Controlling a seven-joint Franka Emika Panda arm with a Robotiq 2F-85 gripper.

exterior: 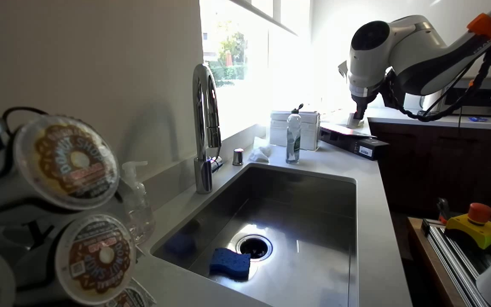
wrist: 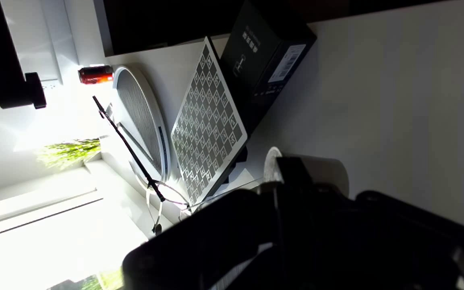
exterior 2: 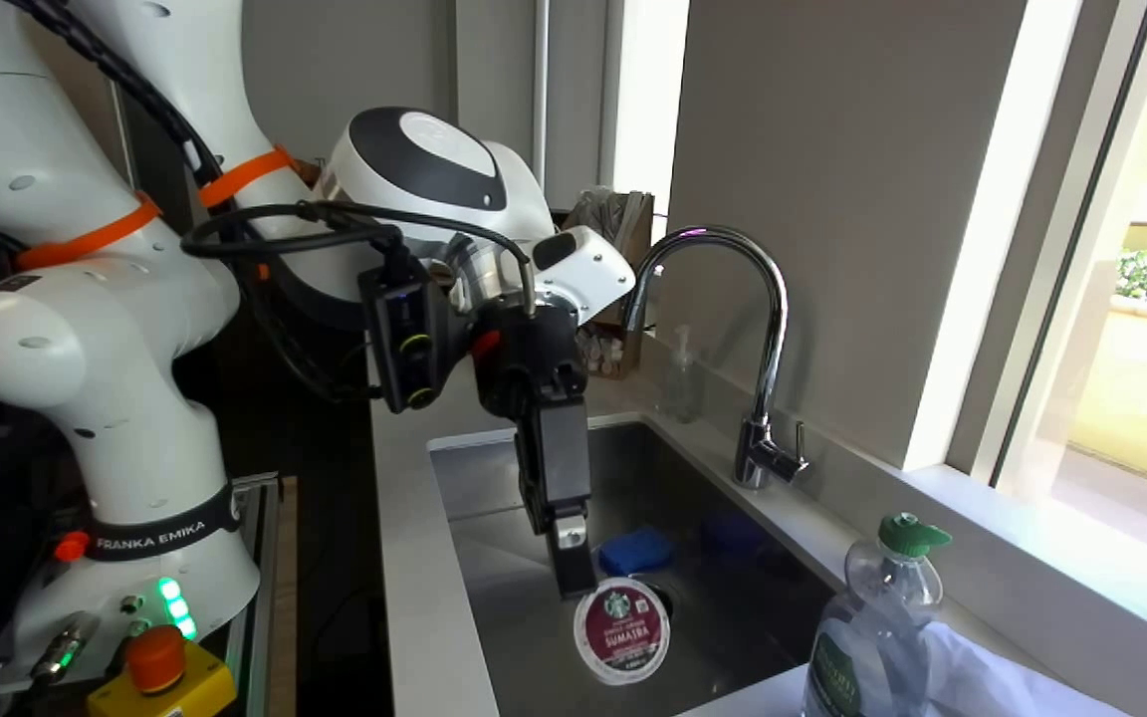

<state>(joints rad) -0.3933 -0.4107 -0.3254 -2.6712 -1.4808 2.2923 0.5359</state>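
My gripper (exterior 2: 576, 578) is shut on a small coffee pod (exterior 2: 621, 631) with a white rim and a dark red lid marked "Sumatra". The pod's lid faces the camera in that exterior view. In an exterior view the gripper (exterior: 359, 113) and the pale pod (exterior: 353, 122) are at the far end of the counter, near a black box (exterior: 356, 144) and a flat board. In the wrist view the pod (wrist: 328, 172) lies sideways across the dark fingers (wrist: 286, 181), which hide part of it. The patterned grey board (wrist: 210, 125) leans by the box.
A steel sink (exterior: 313, 170) holds a blue sponge (exterior: 229, 263). A tall faucet (exterior: 205, 128), a dish soap bottle (exterior: 293, 138) and a white box (exterior: 279, 128) stand around it. Coffee pods on a rack (exterior: 66, 162) are close to a camera. A round grey object (wrist: 139, 121) lies beyond the board.
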